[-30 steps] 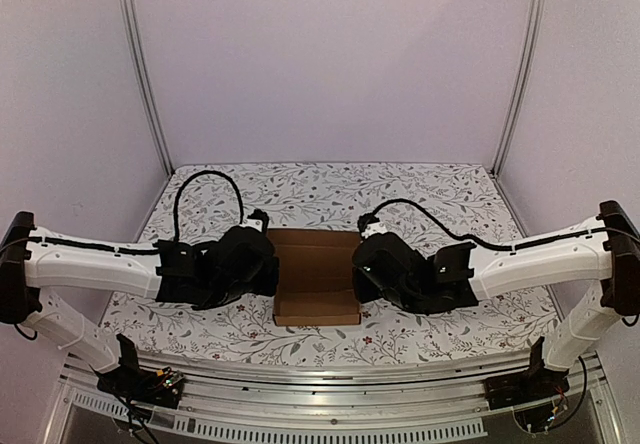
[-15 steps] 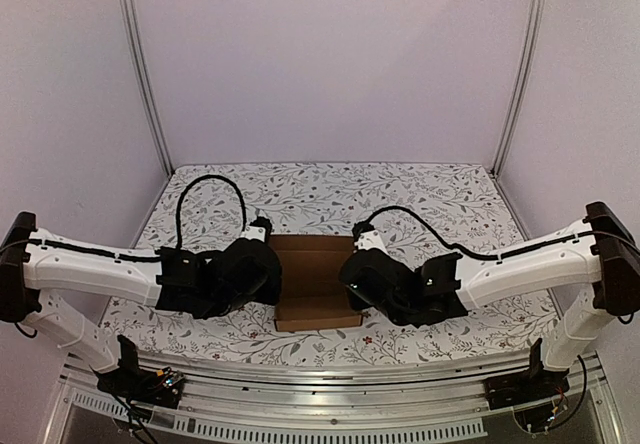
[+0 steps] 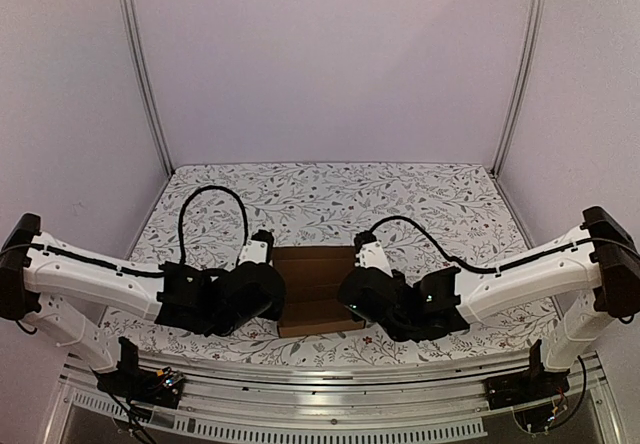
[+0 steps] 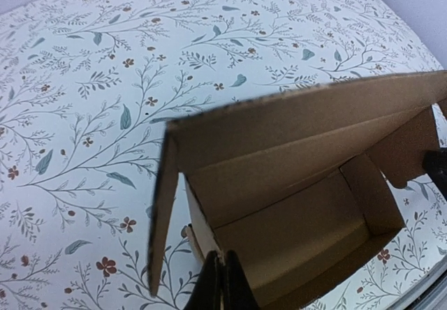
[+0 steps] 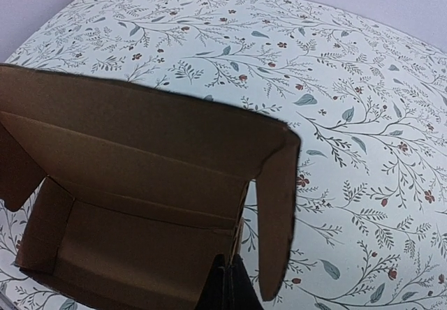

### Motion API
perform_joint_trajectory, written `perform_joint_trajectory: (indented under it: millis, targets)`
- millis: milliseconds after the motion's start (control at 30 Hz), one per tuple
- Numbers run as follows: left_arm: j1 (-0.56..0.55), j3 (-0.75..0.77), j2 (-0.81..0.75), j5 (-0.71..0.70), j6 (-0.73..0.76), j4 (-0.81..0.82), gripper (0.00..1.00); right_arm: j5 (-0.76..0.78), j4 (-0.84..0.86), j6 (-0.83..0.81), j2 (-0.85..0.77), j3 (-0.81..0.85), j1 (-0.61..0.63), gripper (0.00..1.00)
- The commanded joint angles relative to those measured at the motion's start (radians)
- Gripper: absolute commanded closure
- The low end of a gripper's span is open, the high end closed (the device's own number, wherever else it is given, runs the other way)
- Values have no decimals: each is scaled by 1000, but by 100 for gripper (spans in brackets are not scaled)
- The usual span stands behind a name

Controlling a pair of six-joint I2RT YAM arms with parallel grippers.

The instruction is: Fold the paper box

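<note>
The left gripper [image 4: 222, 285] is clenched, its two fingers pressed flat together with no gap showing. Its tips sit at the left end wall of the paper box [image 4: 293, 205], right at the near corner. Whether a sliver of cardboard is caught between the fingers cannot be told. The right gripper [image 5: 225, 288] is clenched the same way, its tips at the box's right end wall.

From above, the box [image 3: 315, 289] lies on the flowered surface [image 3: 330, 189] near the front edge, midway between the two arms, with a black wrist close against each short end. The box is open on top. It is a shallow brown tray with its bottom bare, and a tall lid panel [image 5: 140, 114] rises from the far long side.

At each end of that panel a narrow side flap points forward. The left flap [image 4: 163, 205] stands just beside the left gripper, outside the end wall. The right flap [image 5: 276, 212] stands just beside the right gripper, also outside the wall, and is rounded at its lower corner.
</note>
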Motion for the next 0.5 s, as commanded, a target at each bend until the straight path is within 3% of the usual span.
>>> perform_joint_trajectory:
  millis: [0,467]
  targets:
    - [-65,-14,22,11,-49,-19,100,-14,21,31,11,-27,32,100]
    - [-184,-7,91,-104,-220,-126,100,15,20,106,-12,-97,80,100]
